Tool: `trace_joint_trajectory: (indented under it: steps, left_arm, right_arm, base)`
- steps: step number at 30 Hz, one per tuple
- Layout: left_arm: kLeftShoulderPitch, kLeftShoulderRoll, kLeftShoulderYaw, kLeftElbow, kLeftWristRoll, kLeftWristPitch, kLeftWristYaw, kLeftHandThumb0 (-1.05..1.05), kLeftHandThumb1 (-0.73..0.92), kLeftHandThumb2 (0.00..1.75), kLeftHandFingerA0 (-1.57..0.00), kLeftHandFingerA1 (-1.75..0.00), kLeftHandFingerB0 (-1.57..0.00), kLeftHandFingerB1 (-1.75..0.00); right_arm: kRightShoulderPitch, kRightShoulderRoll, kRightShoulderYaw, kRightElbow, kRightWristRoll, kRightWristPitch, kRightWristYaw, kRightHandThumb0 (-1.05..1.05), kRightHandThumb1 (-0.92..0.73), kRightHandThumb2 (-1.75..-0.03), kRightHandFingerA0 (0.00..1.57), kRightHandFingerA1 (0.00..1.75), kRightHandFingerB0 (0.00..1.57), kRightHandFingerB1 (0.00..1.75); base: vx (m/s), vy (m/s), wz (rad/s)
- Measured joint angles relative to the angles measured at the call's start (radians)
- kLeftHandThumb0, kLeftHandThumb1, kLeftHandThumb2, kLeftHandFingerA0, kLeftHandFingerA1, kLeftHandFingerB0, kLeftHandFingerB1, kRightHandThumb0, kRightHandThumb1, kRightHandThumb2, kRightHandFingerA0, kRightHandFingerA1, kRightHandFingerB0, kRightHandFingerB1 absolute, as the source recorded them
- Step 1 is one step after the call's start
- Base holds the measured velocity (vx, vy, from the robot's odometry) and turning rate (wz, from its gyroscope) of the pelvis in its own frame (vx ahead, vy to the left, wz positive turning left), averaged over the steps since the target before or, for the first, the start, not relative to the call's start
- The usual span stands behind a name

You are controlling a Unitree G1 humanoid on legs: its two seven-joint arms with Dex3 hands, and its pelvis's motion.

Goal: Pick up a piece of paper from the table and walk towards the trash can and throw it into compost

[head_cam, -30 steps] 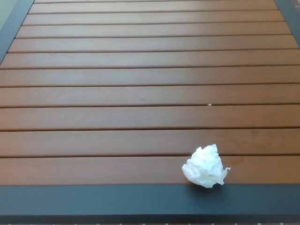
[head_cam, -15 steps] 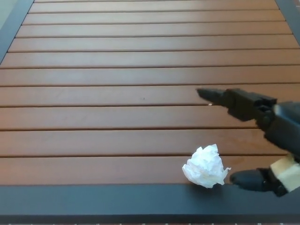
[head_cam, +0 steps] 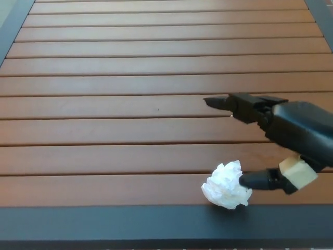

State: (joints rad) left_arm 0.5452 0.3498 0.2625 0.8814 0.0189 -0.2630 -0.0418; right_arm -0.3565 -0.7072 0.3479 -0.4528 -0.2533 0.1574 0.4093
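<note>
A crumpled white paper ball [head_cam: 226, 186] lies on the brown slatted table [head_cam: 130, 104], close to its dark front edge. My right hand [head_cam: 270, 135] comes in from the right and is open. Its upper fingers [head_cam: 234, 104] stretch out above and beyond the paper. The thumb [head_cam: 257, 180] sits low at the paper's right side, touching or nearly touching it. The paper rests on the table, not held. My left hand does not show.
The table's dark frame [head_cam: 156, 221] runs along the front edge just below the paper. Dark frame strips also show at the far left corner [head_cam: 10, 23] and the far right corner [head_cam: 323, 15].
My right hand came in from the right and moved left. Its thumb has closed the gap to the paper's right side. The paper has not moved.
</note>
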Motion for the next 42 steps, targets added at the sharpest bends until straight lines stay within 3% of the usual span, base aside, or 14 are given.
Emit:
trace_joint_trajectory:
  steps: [1, 2, 5, 6, 10, 11, 17, 18, 21, 26, 27, 38, 42]
  left_arm:
    - [0.000, 0.001, 0.000, 0.004, 0.000, 0.000, 0.000, -0.07, 0.64, 0.76, -0.91, -0.89, -0.84, -0.75]
    - [0.000, 0.002, 0.000, 0.008, 0.000, 0.000, 0.000, -0.05, 0.63, 0.79, -0.93, -0.90, -0.86, -0.74]
    - [-0.001, 0.002, -0.001, 0.020, 0.000, 0.000, -0.001, -0.05, 0.64, 0.75, -0.92, -0.88, -0.85, -0.73]
    - [-0.006, 0.002, -0.003, 0.031, 0.001, 0.000, -0.001, -0.04, 0.61, 0.83, -0.97, -0.94, -0.87, -0.76]
    - [-0.007, 0.002, -0.005, 0.032, 0.000, 0.000, -0.003, -0.04, 0.61, 0.83, -0.97, -0.94, -0.87, -0.76]
    - [-0.003, 0.002, -0.005, 0.025, -0.001, 0.000, -0.004, -0.06, 0.65, 0.76, -0.92, -0.92, -0.86, -0.72]
    - [0.010, 0.002, -0.004, -0.004, -0.002, 0.000, -0.007, -0.05, 0.64, 0.79, -0.92, -0.92, -0.86, -0.74]
    - [0.011, 0.002, -0.004, -0.005, -0.002, 0.000, -0.008, -0.06, 0.65, 0.72, -0.90, -0.91, -0.86, -0.72]
    - [0.007, 0.003, -0.004, 0.010, -0.002, 0.000, -0.009, -0.06, 0.65, 0.72, -0.90, -0.91, -0.86, -0.72]
    - [-0.014, 0.003, 0.001, 0.046, -0.005, 0.000, -0.016, -0.06, 0.64, 0.80, -0.93, -0.92, -0.87, -0.73]
    - [-0.012, 0.003, 0.001, 0.039, -0.005, 0.000, -0.017, -0.07, 0.67, 0.72, -0.92, -0.91, -0.84, -0.70]
    - [0.004, 0.006, -0.002, -0.002, -0.002, 0.000, -0.017, -0.04, 0.62, 0.82, -0.94, -0.95, -0.87, -0.73]
    - [0.012, 0.006, -0.002, -0.016, -0.003, 0.000, -0.017, -0.06, 0.68, 0.72, -0.91, -0.89, -0.84, -0.70]
  right_arm:
    - [-0.008, 0.004, 0.001, 0.022, -0.016, -0.002, 0.000, -0.70, -0.52, -0.88, 0.14, 0.48, 0.30, 0.47]
    - [-0.012, 0.007, 0.004, 0.042, -0.030, -0.006, 0.000, -0.65, -0.65, -0.58, 0.26, 0.43, 0.43, 0.33]
    - [-0.017, 0.018, 0.018, 0.081, -0.061, -0.018, -0.002, -0.66, -0.67, -0.60, 0.24, 0.44, 0.45, 0.34]
    - [-0.021, 0.025, 0.035, 0.106, -0.082, -0.030, -0.003, -0.63, -0.65, -0.61, 0.27, 0.47, 0.50, 0.36]
    - [-0.024, 0.041, 0.073, 0.149, -0.129, -0.055, -0.003, -0.63, -0.65, -0.61, 0.27, 0.47, 0.50, 0.36]
    - [-0.024, 0.048, 0.082, 0.161, -0.144, -0.063, -0.003, -0.61, -0.65, -0.60, 0.29, 0.48, 0.50, 0.37]
    - [-0.022, 0.088, 0.122, 0.211, -0.184, -0.090, 0.002, -0.60, -0.65, -0.60, 0.32, 0.48, 0.51, 0.37]
    - [-0.020, 0.095, 0.127, 0.217, -0.189, -0.094, 0.005, -0.58, -0.65, -0.60, 0.35, 0.50, 0.51, 0.37]
    - [-0.015, 0.119, 0.139, 0.236, -0.204, -0.103, 0.010, -0.58, -0.65, -0.60, 0.35, 0.50, 0.51, 0.37]
    - [-0.007, 0.158, 0.154, 0.278, -0.212, -0.107, 0.025, -0.56, -0.64, -0.59, 0.36, 0.49, 0.51, 0.38]
    - [-0.005, 0.164, 0.158, 0.302, -0.213, -0.108, 0.028, -0.57, -0.63, -0.59, 0.36, 0.50, 0.50, 0.39]
    - [-0.008, 0.178, 0.190, 0.530, -0.283, -0.140, 0.004, -0.58, -0.64, -0.60, 0.32, 0.55, 0.50, 0.39]
    - [-0.017, 0.191, 0.202, 0.567, -0.312, -0.153, -0.009, -0.56, -0.63, -0.60, 0.29, 0.54, 0.50, 0.38]
  base:
    - [0.00, 0.000, 0.00]
    - [0.00, 0.000, 0.00]
    - [0.00, 0.000, 0.00]
    - [0.00, 0.000, 0.00]
    - [0.00, 0.000, 0.00]
    - [0.00, 0.000, 0.00]
    - [0.00, 0.000, 0.00]
    - [0.00, 0.000, 0.00]
    - [0.00, 0.000, 0.00]
    - [0.00, 0.000, 0.00]
    - [0.00, 0.000, 0.00]
    - [0.00, 0.000, 0.00]
    - [0.00, 0.000, 0.00]
